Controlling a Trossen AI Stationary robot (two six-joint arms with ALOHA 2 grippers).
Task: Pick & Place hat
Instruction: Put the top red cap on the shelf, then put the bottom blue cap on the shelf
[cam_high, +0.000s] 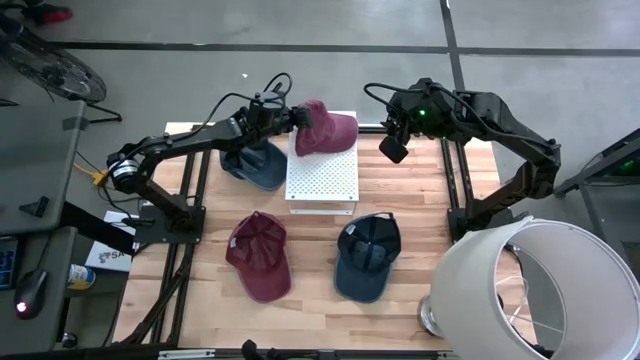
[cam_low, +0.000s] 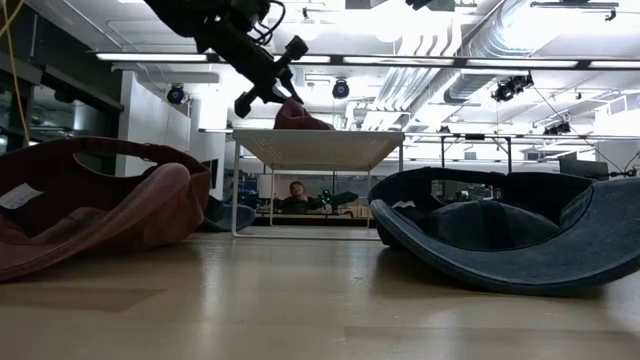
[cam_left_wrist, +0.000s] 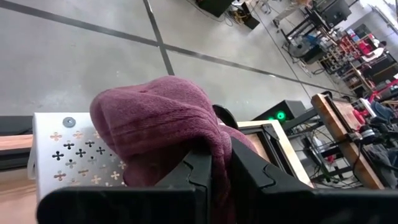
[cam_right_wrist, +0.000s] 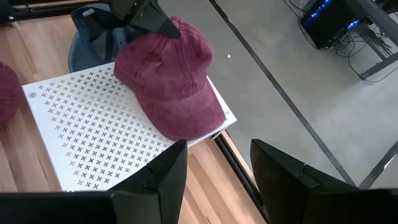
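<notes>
The left gripper (cam_high: 297, 118) was positioned over the far left corner of the white perforated platform (cam_high: 322, 180). Its fingers (cam_left_wrist: 205, 171) were clenched on the fabric of a maroon cap (cam_high: 325, 128). The left wrist view showed the maroon fabric bunched and pinched between the two dark fingers. The cap rested on the far part of the platform, with its brim extending toward the platform's far right corner. In the low view, the gripper (cam_low: 262, 92) came down at an angle onto the cap (cam_low: 300, 116) above the platform top (cam_low: 318, 148).

The right gripper (cam_high: 393, 148) hung just beyond the platform's right edge, near the far side of the wooden table (cam_high: 430, 200). Its jaws stood apart and held nothing. The right wrist view looked past the two open fingers (cam_right_wrist: 161, 177) at the maroon cap (cam_right_wrist: 171, 81) on the platform (cam_right_wrist: 93, 130).

Three further caps lay on the table. A dark blue cap (cam_high: 255, 165) lay just left of the platform, under the left arm. A second maroon cap (cam_high: 260, 255) lay crown down on the near left part of the table. A second navy cap (cam_high: 367, 255) lay crown down on the near right part. The two near caps were apart from each other and from the platform.

A large white cylindrical lampshade (cam_high: 535, 290) occupied the near right corner of the high view.
</notes>
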